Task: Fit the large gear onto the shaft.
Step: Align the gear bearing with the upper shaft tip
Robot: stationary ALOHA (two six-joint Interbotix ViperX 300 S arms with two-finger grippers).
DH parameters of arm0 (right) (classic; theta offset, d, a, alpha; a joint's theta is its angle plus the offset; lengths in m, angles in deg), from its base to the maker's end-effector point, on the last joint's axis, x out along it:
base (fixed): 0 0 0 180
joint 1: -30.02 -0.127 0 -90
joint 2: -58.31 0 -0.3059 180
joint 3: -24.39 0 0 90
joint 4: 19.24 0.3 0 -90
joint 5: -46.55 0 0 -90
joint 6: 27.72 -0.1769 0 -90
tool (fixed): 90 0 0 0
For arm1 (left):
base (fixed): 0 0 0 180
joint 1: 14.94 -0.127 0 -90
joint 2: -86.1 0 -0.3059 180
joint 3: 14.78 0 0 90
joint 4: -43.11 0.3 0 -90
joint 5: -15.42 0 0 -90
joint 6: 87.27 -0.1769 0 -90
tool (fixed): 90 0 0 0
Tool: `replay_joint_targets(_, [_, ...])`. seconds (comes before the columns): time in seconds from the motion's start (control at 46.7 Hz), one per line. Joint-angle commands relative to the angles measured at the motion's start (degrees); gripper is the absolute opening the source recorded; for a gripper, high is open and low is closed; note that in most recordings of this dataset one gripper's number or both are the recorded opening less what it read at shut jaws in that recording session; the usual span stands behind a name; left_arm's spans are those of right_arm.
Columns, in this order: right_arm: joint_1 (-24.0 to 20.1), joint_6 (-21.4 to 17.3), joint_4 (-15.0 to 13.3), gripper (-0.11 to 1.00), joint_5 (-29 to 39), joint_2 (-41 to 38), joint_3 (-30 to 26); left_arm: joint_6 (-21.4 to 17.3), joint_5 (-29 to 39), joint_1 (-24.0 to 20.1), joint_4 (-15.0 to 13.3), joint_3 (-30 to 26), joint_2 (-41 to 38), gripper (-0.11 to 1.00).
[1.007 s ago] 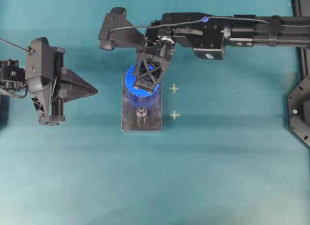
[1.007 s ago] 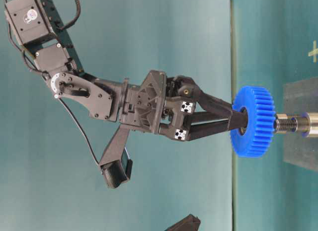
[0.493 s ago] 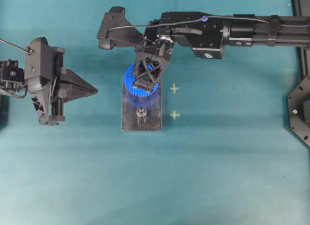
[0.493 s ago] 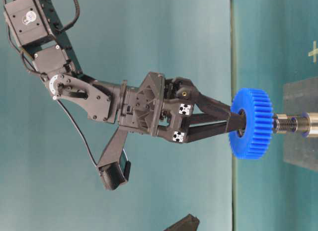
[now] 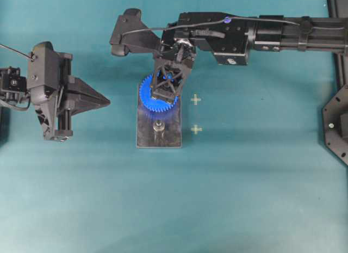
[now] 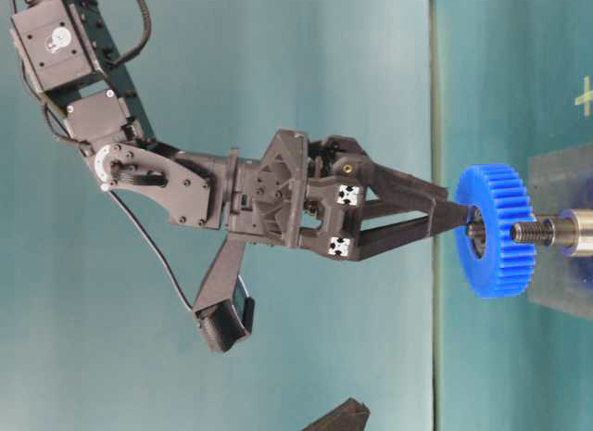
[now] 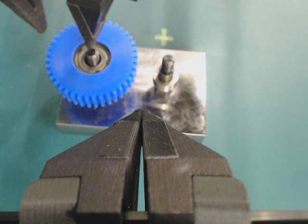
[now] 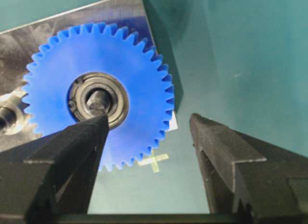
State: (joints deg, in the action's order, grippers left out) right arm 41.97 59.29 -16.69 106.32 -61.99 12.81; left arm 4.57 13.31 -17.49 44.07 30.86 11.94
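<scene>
We see the right hand [image 8: 147, 137] spread open above the large gear [image 8: 98, 96], one fingertip [image 8: 94, 125] at its bearing ring. The gear sits on the shaft [image 7: 90, 55], whose tip shows in the hub, over the grey plate [image 7: 190, 96] on the worktop [image 5: 244, 182]. The left hand [image 7: 141, 132] is closed on nothing, near the plate, beside a second bare peg [image 7: 166, 72].

This is a robotics lab bench rather than a home or shop. A plain teal mat [image 5: 244, 198] covers the whole table and carries small yellow cross marks [image 5: 196, 100] just beside the spread jaws of the right gripper [image 8: 149, 137]. A bare grey steel plate [image 7: 190, 96] with fixed pegs lies below those jaws as a test fixture. Black printed arm housings [image 6: 278, 199] with exposed cables fill the views.
</scene>
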Motion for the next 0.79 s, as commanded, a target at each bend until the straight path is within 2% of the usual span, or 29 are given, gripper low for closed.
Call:
replay_joint_targets(0.0, [-0.35,-0.18,0.18,0.72,0.18,1.76,-1.23,0.0,-0.53,0.0,0.18,-1.05,0.53,0.0])
replay_joint_targets(0.514, [0.53,0.0,-0.35,0.67,-0.35,2.02,2.81,0.18,-0.53,0.0,0.09,-1.05,0.53,0.0])
replay_joint_targets(0.772, [-0.35,0.26,0.44,0.67,0.35,3.08,0.0,0.18,-0.53,0.0,0.09,-0.88,0.53,0.0])
